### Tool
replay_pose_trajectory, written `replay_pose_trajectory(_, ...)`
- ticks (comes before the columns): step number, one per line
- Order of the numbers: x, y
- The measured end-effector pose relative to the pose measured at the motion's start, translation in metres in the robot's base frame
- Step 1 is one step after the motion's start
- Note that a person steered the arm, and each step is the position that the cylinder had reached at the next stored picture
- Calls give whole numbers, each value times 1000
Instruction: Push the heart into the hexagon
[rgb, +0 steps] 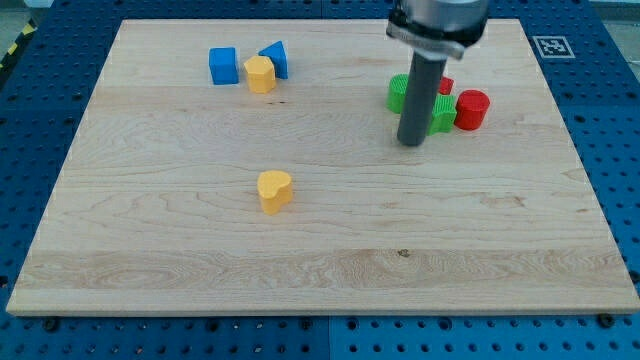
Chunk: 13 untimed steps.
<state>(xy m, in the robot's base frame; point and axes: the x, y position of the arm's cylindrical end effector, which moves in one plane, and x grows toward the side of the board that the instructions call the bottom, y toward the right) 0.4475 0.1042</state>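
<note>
A yellow heart (274, 189) lies alone near the middle of the wooden board (150, 250). A yellow hexagon (260, 74) stands near the view's top left, between a blue cube (223, 65) and a blue triangle (275, 57), touching the triangle. My tip (411, 143) rests on the board at the view's right, far to the right of the heart and a little above it. The rod stands just in front of a cluster of green and red blocks.
At the right, a green block (399, 92), another green block (443, 112), a red cylinder (472, 109) and a partly hidden red block (445, 86) crowd together behind the rod. A blue pegboard frame (40, 120) surrounds the board.
</note>
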Motion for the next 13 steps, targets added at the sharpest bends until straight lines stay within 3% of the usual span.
replay_pose_trajectory(1, 71, 4)
replay_pose_trajectory(2, 109, -48)
replay_pose_trajectory(3, 109, -139)
replay_pose_trajectory(7, 37, -182)
replay_pose_trajectory(13, -36, -164)
